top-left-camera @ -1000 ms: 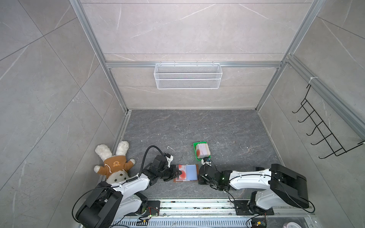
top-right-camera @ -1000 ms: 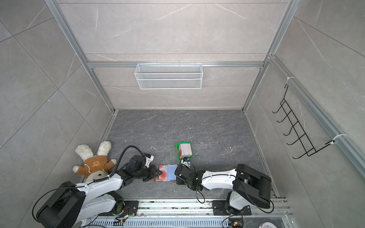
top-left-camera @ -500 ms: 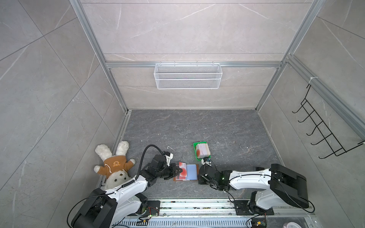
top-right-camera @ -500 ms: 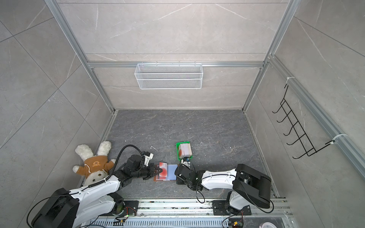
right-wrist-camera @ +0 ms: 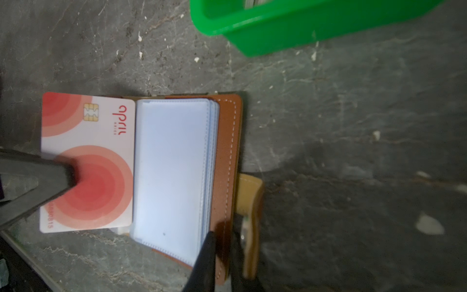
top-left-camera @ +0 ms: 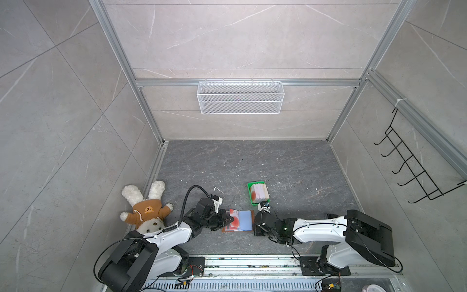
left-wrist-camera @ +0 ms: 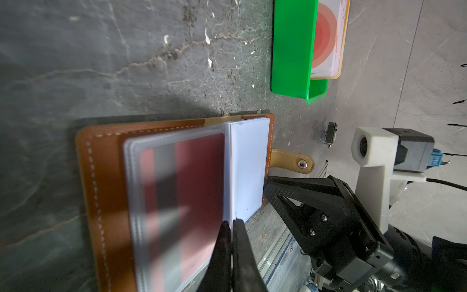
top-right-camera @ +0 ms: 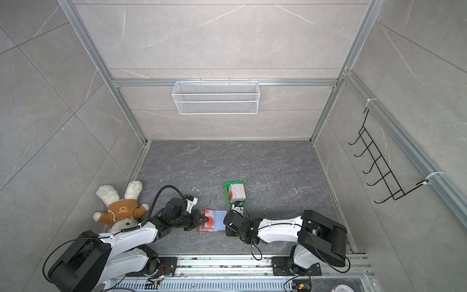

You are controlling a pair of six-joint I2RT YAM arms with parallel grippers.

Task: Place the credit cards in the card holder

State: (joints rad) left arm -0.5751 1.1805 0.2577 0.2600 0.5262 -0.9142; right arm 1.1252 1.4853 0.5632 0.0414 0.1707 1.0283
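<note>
We see the wallet (top-left-camera: pixel 245 220) lying open between the two pincers; the right pincer (right-wrist-camera: pixel 222 240) is closed on its leather edge; the green tray (left-wrist-camera: pixel 290 50) with more cards (left-wrist-camera: pixel 328 38) stands just beyond this pincer; the left pincer (left-wrist-camera: pixel 231 223) pinches one card (right-wrist-camera: pixel 106 151), over the wallet.

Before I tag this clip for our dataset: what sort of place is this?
Probably a robot test cell: aluminium frame, left arm and right arm on a rail, plush rabbit prop.
</note>
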